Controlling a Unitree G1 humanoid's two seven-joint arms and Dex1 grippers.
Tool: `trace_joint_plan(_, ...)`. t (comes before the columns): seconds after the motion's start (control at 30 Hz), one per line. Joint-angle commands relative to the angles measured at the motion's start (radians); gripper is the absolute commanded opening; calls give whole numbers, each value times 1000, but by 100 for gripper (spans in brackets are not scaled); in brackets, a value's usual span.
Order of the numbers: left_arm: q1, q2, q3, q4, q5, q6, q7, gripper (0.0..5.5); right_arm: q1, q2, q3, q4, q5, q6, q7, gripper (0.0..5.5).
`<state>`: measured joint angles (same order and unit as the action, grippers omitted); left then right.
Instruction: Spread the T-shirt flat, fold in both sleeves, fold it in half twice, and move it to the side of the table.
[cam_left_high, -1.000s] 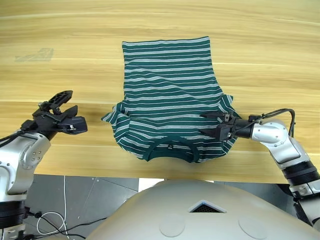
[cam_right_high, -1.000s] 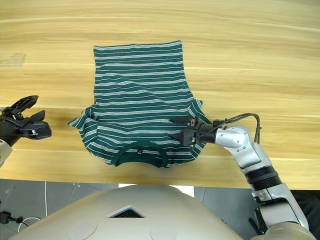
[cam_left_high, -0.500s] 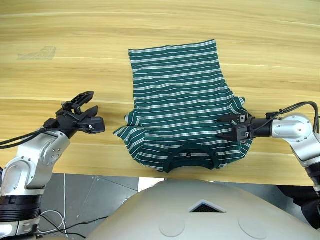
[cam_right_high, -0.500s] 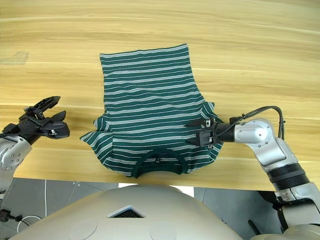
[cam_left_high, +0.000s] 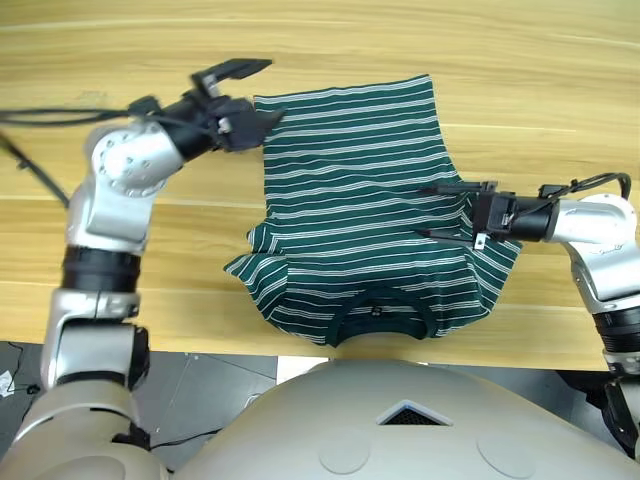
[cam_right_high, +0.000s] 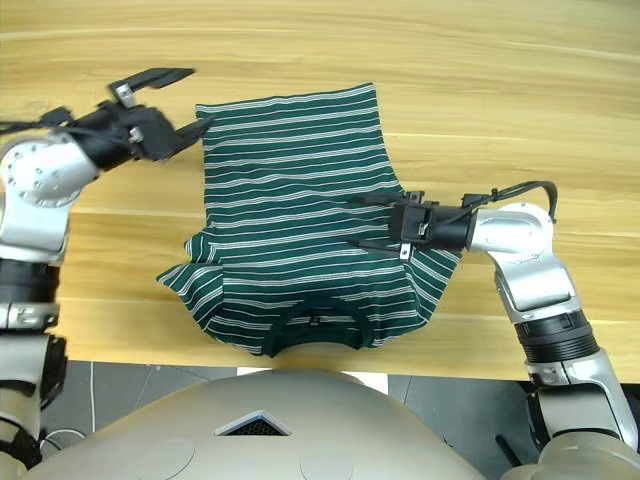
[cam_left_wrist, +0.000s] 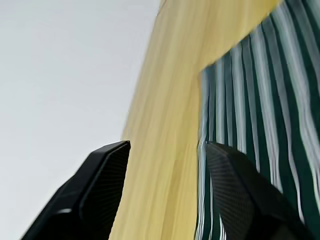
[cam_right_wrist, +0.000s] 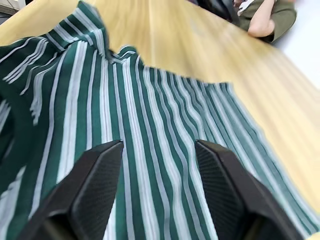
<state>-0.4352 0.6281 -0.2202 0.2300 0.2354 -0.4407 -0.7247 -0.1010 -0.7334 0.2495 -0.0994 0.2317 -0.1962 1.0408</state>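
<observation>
Left gripper (cam_left_high: 262, 90) has swung way up since half a second ago: it was hanging off the shirt's 9 o'clock side near the table's front edge, now it's up at the T-shirt's (cam_left_high: 355, 180) 11 o'clock corner, right at the hem. Its jaws are spread wide. From the left wrist view, one finger sits over the striped fabric and the other over bare table (cam_left_high: 540, 90), so they straddle the shirt's hem edge. Can't tell if either actually touches the cloth.

Right gripper (cam_left_high: 425, 211) has crept a little toward 12 o'clock, and it comes in from the shirt's 3 o'clock side. Its jaws are apart too, with nothing pinched between them, just hovering over the stripes on that side.

Shirt itself looks to be in the same spot, lying on the table with the collar at 6 o'clock by the front edge and the hem at 12. One sleeve pokes out at about 8 o'clock, and the 4 o'clock side is a bit rumpled.
</observation>
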Motion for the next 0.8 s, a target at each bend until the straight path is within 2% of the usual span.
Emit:
trace_joint_plan(0.03, -91, -22, -168, 140, 113, -59, -117, 279, -49, 8, -66, -8, -2, 0, -31, 265)
trace_joint_plan(0.2, -48, -22, -298, 250, 206, -127, -162, 279, -89, 28, -156, -17, -4, -12, -107, 265)
trace_joint_plan(0.33, -17, -3, -372, 350, 316, -182, -96, 279, -104, 52, -179, -22, -12, -14, -143, 265)
trace_joint_plan(0.43, -110, 4, -422, 473, 475, -203, 98, 279, -94, 60, -182, -23, -20, -19, -150, 265)
trace_joint_plan(0.53, -247, -19, -495, 562, 685, -164, 456, 279, -88, 72, -169, -14, -33, -31, -153, 265)
trace_joint_plan(0.6, -296, -39, -541, 596, 779, -151, 624, 279, -87, 76, -162, -4, -41, -38, -151, 265)
trace_joint_plan(0.7, -330, -62, -605, 629, 884, -151, 809, 279, -82, 82, -159, 4, -47, -47, -149, 265)
trace_joint_plan(0.8, -331, -70, -638, 655, 921, -166, 897, 279, -74, 89, -159, 9, -52, -52, -147, 265)
